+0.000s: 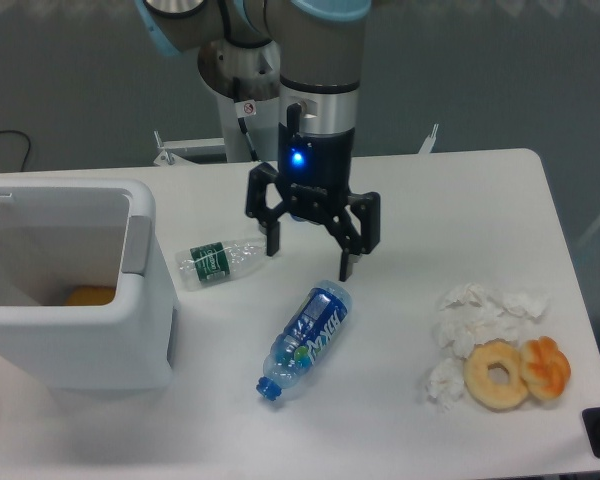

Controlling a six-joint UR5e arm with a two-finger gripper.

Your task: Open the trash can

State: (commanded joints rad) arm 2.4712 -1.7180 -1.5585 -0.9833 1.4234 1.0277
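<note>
Above the middle of the white surface [420, 190] we see the arm pointing down at a slant, a blue light glowing on its wrist, its pincer [311, 252] spread wide and holding nothing. Below it lie a clear bottle with a green label [218, 260] and a blue-labelled bottle [306, 341]; we cannot read either label. At the left edge stands the trash can [100, 340], its top open, something orange inside. Crumpled tissues [470, 325], a doughnut and a bread roll sit at the right.

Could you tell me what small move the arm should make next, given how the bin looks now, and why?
Probably none toward the large white boxy plastic trash can: its top shows open, an orange object visible inside. The open gripper hangs empty over the table, so lifting clear seems sensible.
</note>
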